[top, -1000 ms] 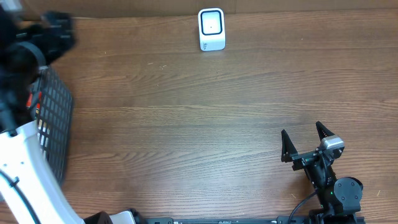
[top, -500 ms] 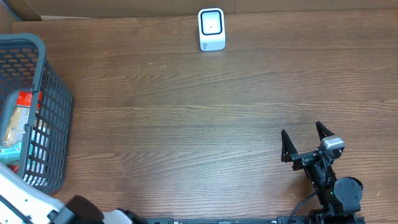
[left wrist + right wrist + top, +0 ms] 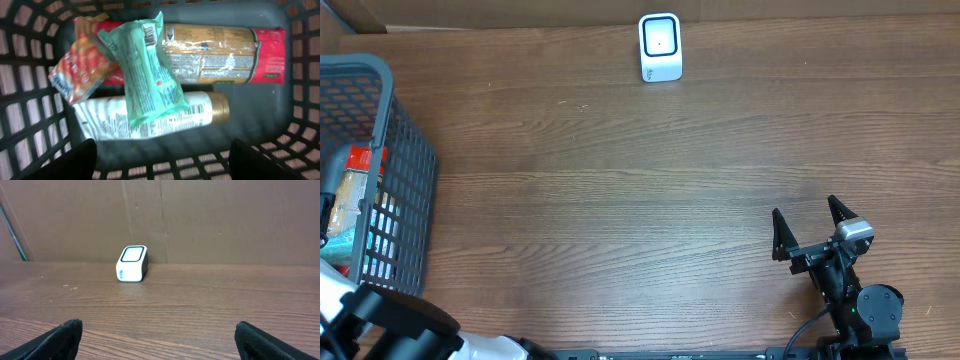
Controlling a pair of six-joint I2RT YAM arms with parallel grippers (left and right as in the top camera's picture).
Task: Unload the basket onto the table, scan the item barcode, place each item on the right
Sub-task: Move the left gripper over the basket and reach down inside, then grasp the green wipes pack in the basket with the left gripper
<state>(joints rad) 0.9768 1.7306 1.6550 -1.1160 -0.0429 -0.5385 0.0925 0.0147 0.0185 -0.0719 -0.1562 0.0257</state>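
The pick seemed in hand: left jaws hung wide and empty over the green packet (image 3: 150, 75) in the basket (image 3: 410, 190), far left; right jaws wide, idle. Next they would need to lower, close, and carry it to the scanner (image 3: 660, 45).

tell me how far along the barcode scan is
Nothing looks done: the items lie in the basket, the green packet on top. In hand: the left gripper hangs open above them, holding nothing. Remaining: pick one, carry it to the scanner, show its barcode. The right gripper sits open, idle.
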